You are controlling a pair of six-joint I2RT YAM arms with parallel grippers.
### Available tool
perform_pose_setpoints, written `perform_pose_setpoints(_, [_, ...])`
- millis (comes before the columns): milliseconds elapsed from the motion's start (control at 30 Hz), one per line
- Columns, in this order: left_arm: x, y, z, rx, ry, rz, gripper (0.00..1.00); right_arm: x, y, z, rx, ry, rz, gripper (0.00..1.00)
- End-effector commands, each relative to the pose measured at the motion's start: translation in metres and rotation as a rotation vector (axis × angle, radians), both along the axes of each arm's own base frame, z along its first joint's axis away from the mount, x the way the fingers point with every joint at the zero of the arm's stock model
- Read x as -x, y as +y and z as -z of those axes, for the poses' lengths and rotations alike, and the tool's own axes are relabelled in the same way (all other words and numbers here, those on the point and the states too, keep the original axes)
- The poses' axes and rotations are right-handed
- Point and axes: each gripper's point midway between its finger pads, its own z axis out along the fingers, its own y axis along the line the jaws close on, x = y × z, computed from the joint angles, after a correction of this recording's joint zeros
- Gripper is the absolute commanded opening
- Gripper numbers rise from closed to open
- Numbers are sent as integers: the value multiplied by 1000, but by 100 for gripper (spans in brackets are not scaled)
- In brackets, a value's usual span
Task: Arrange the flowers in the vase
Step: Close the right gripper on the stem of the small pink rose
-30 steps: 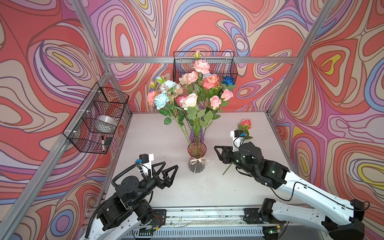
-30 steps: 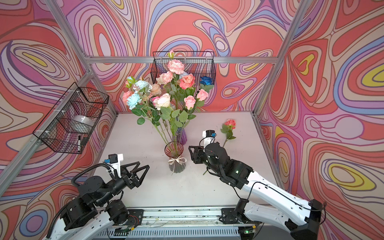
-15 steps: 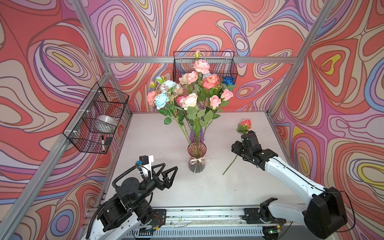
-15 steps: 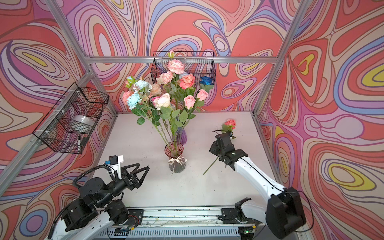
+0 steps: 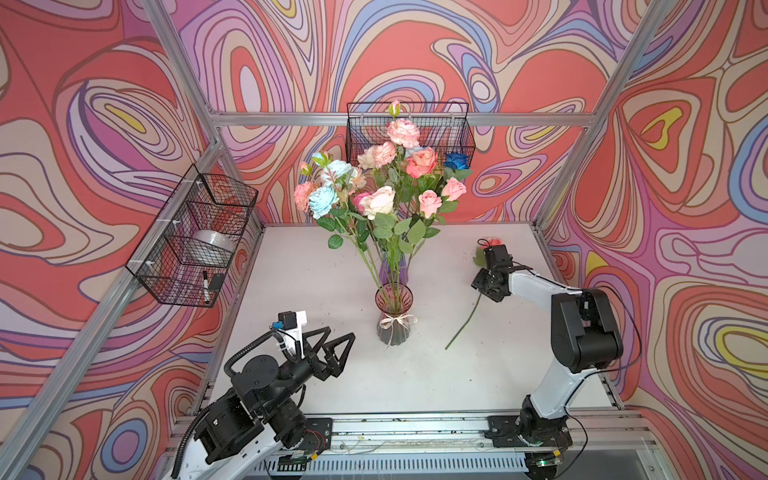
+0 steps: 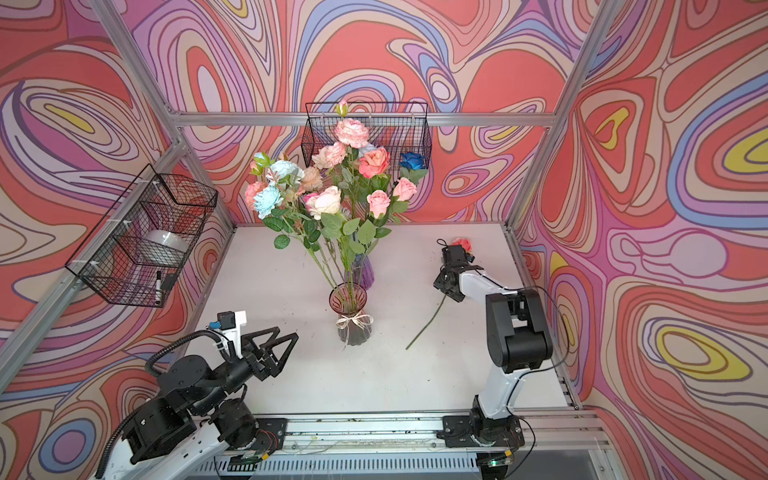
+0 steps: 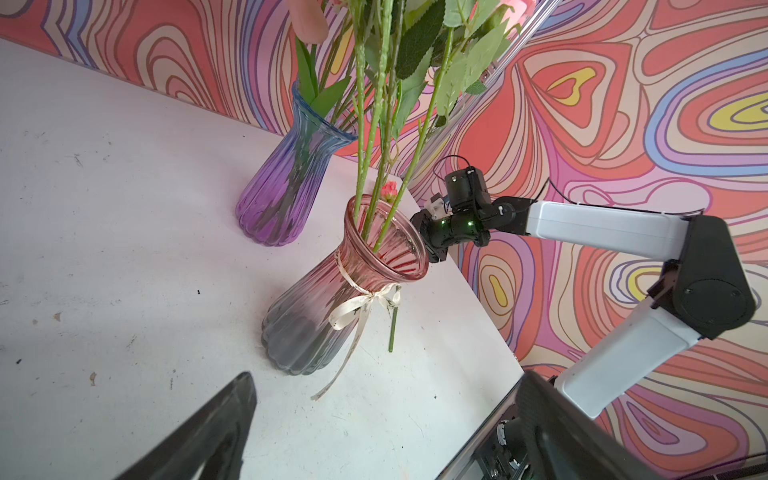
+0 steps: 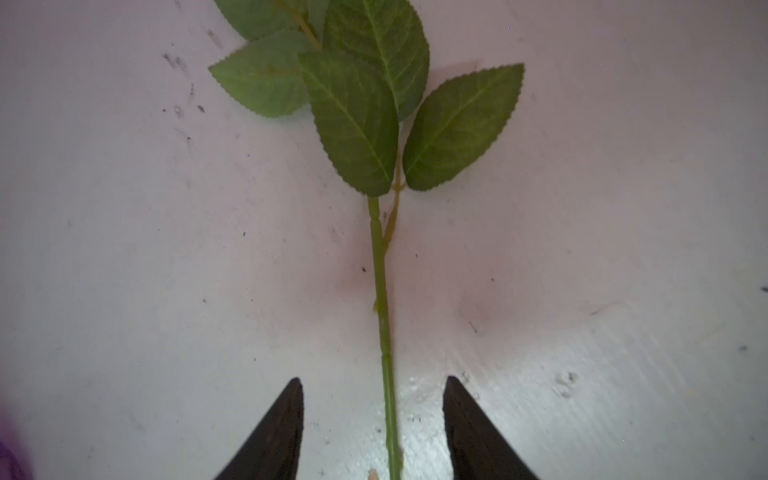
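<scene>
"Flowers point(image 5: 382, 195), top views first. Where do they stand?"

"The bunch is upright in the pink vase point(image 5: 392, 320) at mid-table, with some stems in the purple vase point(image 6: 365, 274) behind it. One loose rose point(image 5: 465, 322) lies flat on the table point(image 5: 311, 270), right of the pink vase and apart from it. Its bloom is toward the back wall and its cut end angles toward the front and the vase. Both top views agree."

"Arms?"

"The right gripper point(image 5: 485, 291) points down over the upper stem, just below the bloom. The left gripper point(image 5: 341, 333) hangs front-left, fingers spread wide and empty, with the vase between it and the rose. The right arm is plainly nearer."

"Left wrist view?"

"The pink vase is in front, and the rose's cut end shows past it on the table. The right gripper sits low beyond the rim. Contact cannot be judged from there."

"Right wrist view?"

"Decisive. The stem point(image 8: 384, 332) runs lengthwise midway between the two fingertips point(image 8: 286, 415), square to their closing line. The fingers are apart, bare table shows on either side of the stem, and nothing is clamped. The leaves point(image 8: 361, 124) lie ahead of the tips."

"Finding?"

"In my judgement the pick is lined up, and closing would meet the stem broadside. This rose looks to be the only one outside a vase."
</scene>
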Motion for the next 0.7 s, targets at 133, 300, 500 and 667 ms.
perform_pose_setpoints(133, [0, 2, 1, 11, 8, -9, 100, 0, -10, 27, 67, 115, 21, 45])
perform_pose_setpoints(300, [0, 1, 1, 6, 8, -8, 100, 2, -13, 39, 85, 161, 22, 31])
perform_pose_setpoints(500, [0, 1, 1, 6, 6, -7, 100, 4, -12, 44, 83, 177, 9, 9])
perform_pose_setpoints(667, [1, 1, -2, 11, 3, -2, 100, 7, -11, 32, 74, 131, 4, 0])
